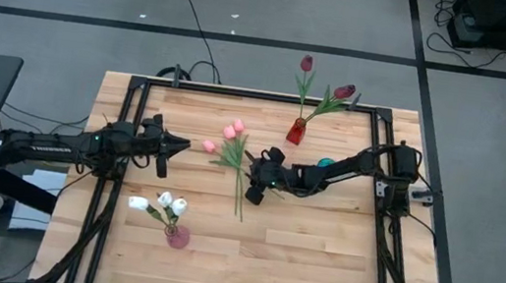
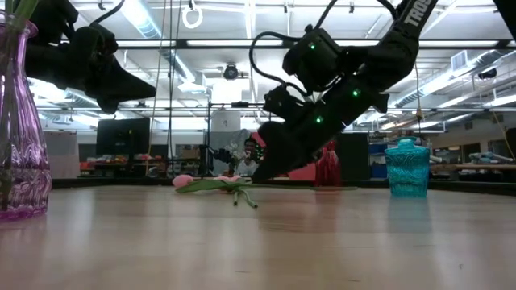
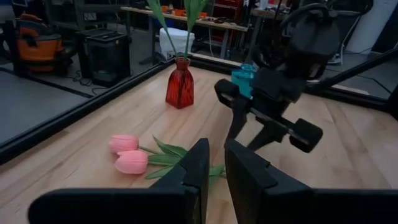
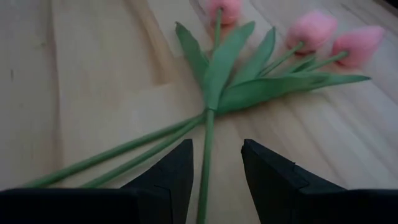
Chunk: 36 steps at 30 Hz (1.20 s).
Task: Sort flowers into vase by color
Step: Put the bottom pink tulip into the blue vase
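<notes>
Three pink flowers (image 1: 230, 136) lie flat on the wooden table near its middle, heads toward the far left and stems (image 4: 206, 143) running toward the near edge. My right gripper (image 4: 217, 146) is open and slants down low over them, one finger on each side of a stem, touching nothing that I can see. My left gripper (image 3: 216, 146) waits to their left, above the table, only narrowly open and empty. Two dark red flowers stand in a red vase (image 1: 296, 130). White flowers (image 1: 165, 204) stand in a pink-purple vase (image 1: 177, 237).
A small teal vase (image 1: 326, 163) stands just right of my right arm's wrist. The red vase stands at the table's far edge, the pink-purple vase (image 2: 18, 121) near the front left. Bare wood lies at the front right.
</notes>
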Motion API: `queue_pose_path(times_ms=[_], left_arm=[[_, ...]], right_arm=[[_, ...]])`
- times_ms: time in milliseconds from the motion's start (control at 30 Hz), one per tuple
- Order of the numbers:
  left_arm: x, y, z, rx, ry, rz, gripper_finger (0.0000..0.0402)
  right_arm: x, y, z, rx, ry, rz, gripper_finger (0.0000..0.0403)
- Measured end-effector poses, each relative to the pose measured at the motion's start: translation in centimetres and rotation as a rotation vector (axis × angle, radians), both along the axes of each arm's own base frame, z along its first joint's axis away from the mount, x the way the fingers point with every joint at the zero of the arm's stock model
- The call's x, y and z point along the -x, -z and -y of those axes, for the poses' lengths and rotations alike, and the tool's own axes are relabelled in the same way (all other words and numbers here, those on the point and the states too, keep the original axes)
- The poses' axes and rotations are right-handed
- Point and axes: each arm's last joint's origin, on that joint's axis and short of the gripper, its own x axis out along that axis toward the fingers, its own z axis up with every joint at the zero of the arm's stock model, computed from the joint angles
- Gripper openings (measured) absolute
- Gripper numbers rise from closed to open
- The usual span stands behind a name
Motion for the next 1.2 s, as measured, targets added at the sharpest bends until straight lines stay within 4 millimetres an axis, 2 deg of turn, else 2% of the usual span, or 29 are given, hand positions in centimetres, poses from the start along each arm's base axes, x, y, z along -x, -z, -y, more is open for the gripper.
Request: queue_pose_path(times_ms=[233, 467, 567, 767, 867, 1000, 1200], left_arm=[[0.0, 0.1, 0.0, 0.001, 0.0, -0.007, 0.0055], [0.0, 0.1, 0.0, 0.001, 0.0, -0.007, 0.0055], [0.0, 0.1, 0.0, 0.001, 0.0, -0.007, 0.0055], [0.0, 0.1, 0.0, 0.001, -0.001, -0.008, 0.0055], [0.0, 0.1, 0.0, 0.001, -0.001, -0.008, 0.0055], [0.0, 0.1, 0.0, 0.001, 0.0, -0.008, 0.0055], [0.0, -0.3, 0.0, -0.005, -0.001, 0.029, 0.0055]], right_arm=[[0.0, 0.1, -0.5, -0.044, 0.015, 0.011, 0.0151], [0.5, 0.6, -0.7, -0.063, 0.03, -0.051, 0.0148], [0.6, 0.7, -0.9, -0.063, 0.03, -0.067, 0.0123], [0.9, 1.0, -0.9, -0.086, 0.045, -0.095, 0.0018], [0.9, 0.8, -0.9, -0.118, 0.073, -0.078, 0.0018], [1.0, -1.1, -0.9, -0.135, 0.104, -0.014, 0.0012], [1.9, -6.8, -2.3, -0.046, 0.142, 0.159, 0.0012]])
